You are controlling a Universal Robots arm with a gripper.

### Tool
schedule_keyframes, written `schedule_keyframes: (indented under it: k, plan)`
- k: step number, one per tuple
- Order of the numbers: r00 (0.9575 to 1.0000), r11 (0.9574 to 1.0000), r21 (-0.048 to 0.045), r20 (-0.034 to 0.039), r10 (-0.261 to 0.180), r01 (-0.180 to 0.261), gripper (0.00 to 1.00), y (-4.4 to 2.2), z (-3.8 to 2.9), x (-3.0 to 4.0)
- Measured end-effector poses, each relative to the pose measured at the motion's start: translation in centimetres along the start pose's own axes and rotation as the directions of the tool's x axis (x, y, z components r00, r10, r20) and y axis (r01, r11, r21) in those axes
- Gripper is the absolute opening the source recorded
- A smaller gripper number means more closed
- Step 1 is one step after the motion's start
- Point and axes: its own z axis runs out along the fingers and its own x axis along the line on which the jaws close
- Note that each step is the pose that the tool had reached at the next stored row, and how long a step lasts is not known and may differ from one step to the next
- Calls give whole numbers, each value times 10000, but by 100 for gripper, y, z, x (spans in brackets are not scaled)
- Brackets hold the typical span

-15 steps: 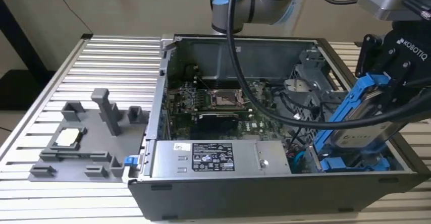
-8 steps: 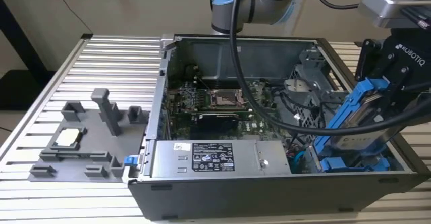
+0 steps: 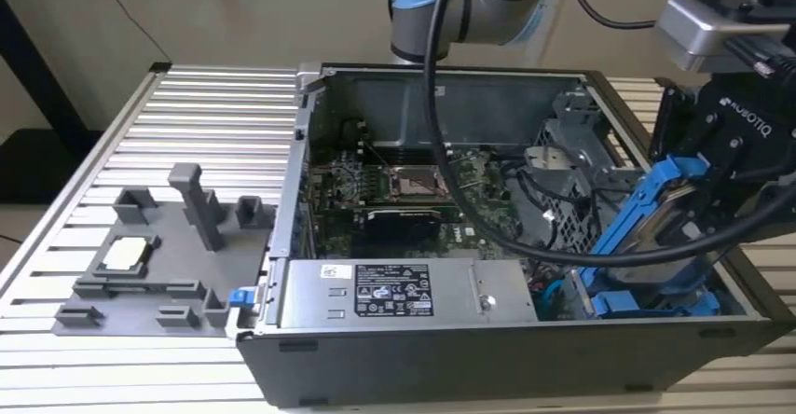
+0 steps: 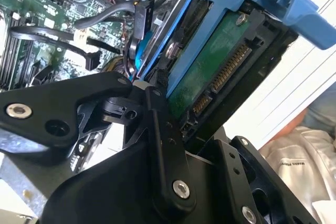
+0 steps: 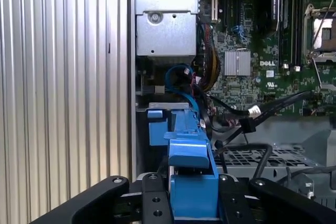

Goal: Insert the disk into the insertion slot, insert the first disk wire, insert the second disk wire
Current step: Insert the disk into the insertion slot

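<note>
The disk, a drive in a bright blue carrier, hangs tilted over the case's corner at the exterior view's right. My gripper is shut on it from above. In the second wrist view the disk's green circuit board and connector face the camera between my black fingers. In the first wrist view the blue carrier sits clamped in my gripper, above the blue insertion slot. The slot lies just below the disk. Loose wires with a black plug lie beside the slot.
The open computer case holds a motherboard and a silver power supply. The arm's black cable drapes across the case. A grey fixture stands on the slatted table at the exterior view's left.
</note>
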Motion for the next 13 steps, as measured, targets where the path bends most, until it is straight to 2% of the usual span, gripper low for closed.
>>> schedule_keyframes:
  k: [13]
  plan:
    - [10000, 10000, 1, 0, 1, -1, 33, -4, 236, -2]
